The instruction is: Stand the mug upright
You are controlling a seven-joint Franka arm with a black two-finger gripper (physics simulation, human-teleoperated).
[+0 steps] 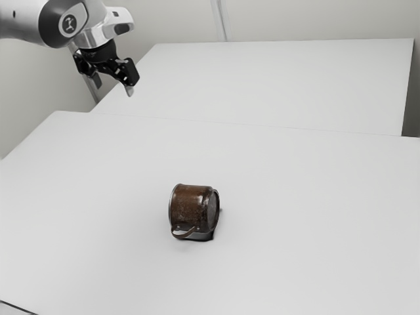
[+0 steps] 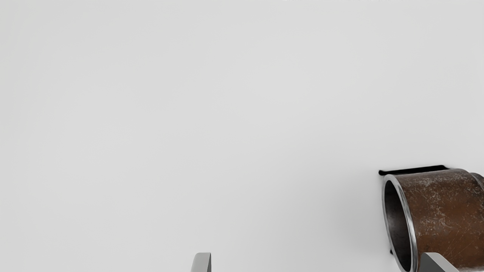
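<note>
And here's the mug (image 1: 189, 205), down on its side on the bench (image 1: 302, 230), its mouth (image 2: 399, 223) facing the exterior view's left, the side the arm (image 1: 23, 21) comes in from. The base (image 1: 212, 211) points to the exterior view's right and shows a little to the camera. Long axis lying low along the bench, then, running roughly left to right in that view, with the handle (image 1: 181, 234) down on the near side, close to the bench top.

Up above, the end effector (image 1: 113, 86) hangs well apart from the mug, open, its two fingers (image 2: 201, 263) wide apart with nothing between them. In the wrist view one fingertip overlaps the mug's side by the rim (image 2: 409, 219), and the mouth looks toward the gap between the fingers.

As for room, the mug sits well in from the bench's far edge, with broad stretches of bench all around it. Past that edge, a second white surface (image 1: 275, 82).
</note>
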